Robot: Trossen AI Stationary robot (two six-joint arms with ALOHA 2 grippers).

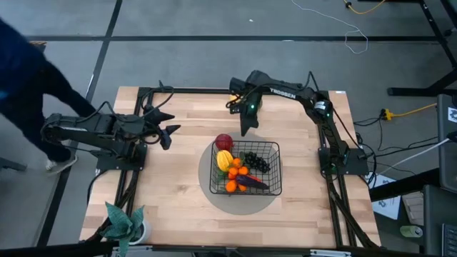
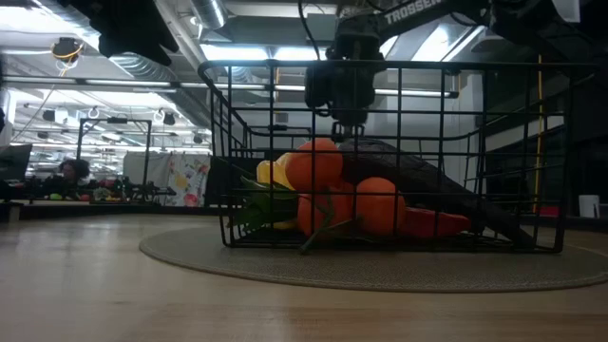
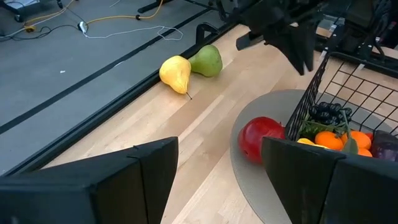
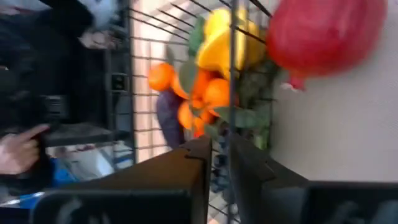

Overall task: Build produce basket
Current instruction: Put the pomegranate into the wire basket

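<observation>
- The wooden table (image 1: 178, 207) carries everything; a round grey mat (image 1: 241, 207) lies on it, and I judge it is there to mark the spot for the basket.
- The basket (image 1: 275, 171) sits on that mat, black wire, open at the top so I can drop produce in from above.
- Inside lie the yellow ridged fruit (image 1: 224, 160), small oranges (image 1: 236, 170), dark grapes (image 1: 255, 161) and a purple eggplant (image 1: 251, 182), heaped toward one end.
- The red pomegranate (image 1: 224, 141) rests on the mat just outside the basket wall, touching or nearly touching the wire. By my reckoning it is not yet packed.
- My left wrist view shows a yellow pear (image 3: 176, 73) and a green pear (image 3: 207, 60) lying against each other near the table's far edge, well apart from the basket. These wait too, so the job is partly done.
- My right gripper (image 1: 246, 128) hangs pointing down between the table's far edge and the red pomegranate, near the basket's rim. Its fingers (image 4: 193, 163) stand only a narrow slit apart and hold nothing.
- My left gripper (image 1: 168, 135) waits off to the basket's left, above bare wood, fingers (image 3: 146, 167) spread wide and empty, facing the pomegranate and the pears beyond.
</observation>
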